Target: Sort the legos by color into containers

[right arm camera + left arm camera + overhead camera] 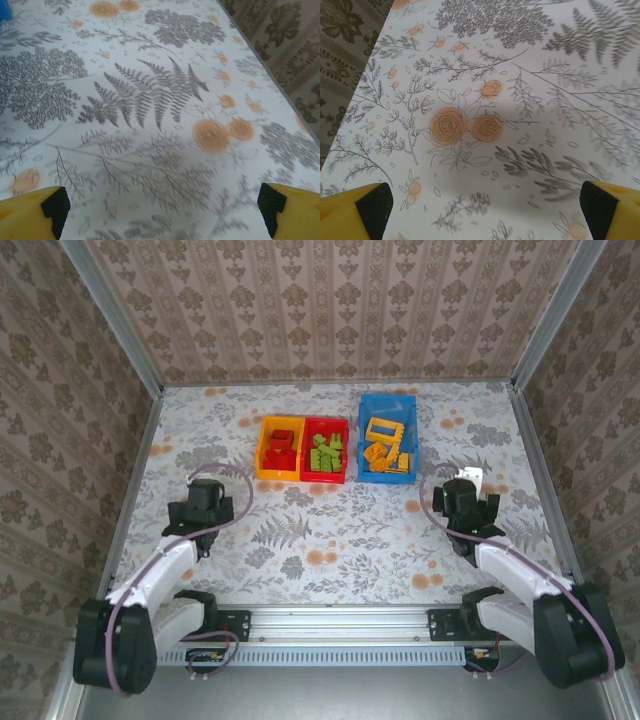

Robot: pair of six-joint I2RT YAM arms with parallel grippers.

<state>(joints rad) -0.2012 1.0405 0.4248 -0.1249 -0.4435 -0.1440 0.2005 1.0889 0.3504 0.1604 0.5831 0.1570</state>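
Flower-and-fern patterned table (330, 540) enclosed by wallpapered walls (330, 310), seen from above, with three bins in a row toward the far edge. Orange bin (260, 450) and red bin (323, 480) stand touching side by side; blue bin (388, 403) stands apart to their right. Red legos (281, 448) lie in the orange bin, green legos (326, 456) in the red bin, and orange-yellow legos (385, 452), among them a hollow square frame, in the blue bin. No legos are seen loose on the table. Left gripper (205, 505) hangs over bare table on the near left, well apart from the orange bin; right gripper (468, 502) hangs on the near right, just nearer than the blue bin's right corner. In the left wrist view, the yellow fingers (372, 207) with dark pads stand at opposite lower corners, spread wide, with nothing but printed roses between them. In the right wrist view, the fingers (55, 207) are likewise spread wide and hold nothing, above a fern print.
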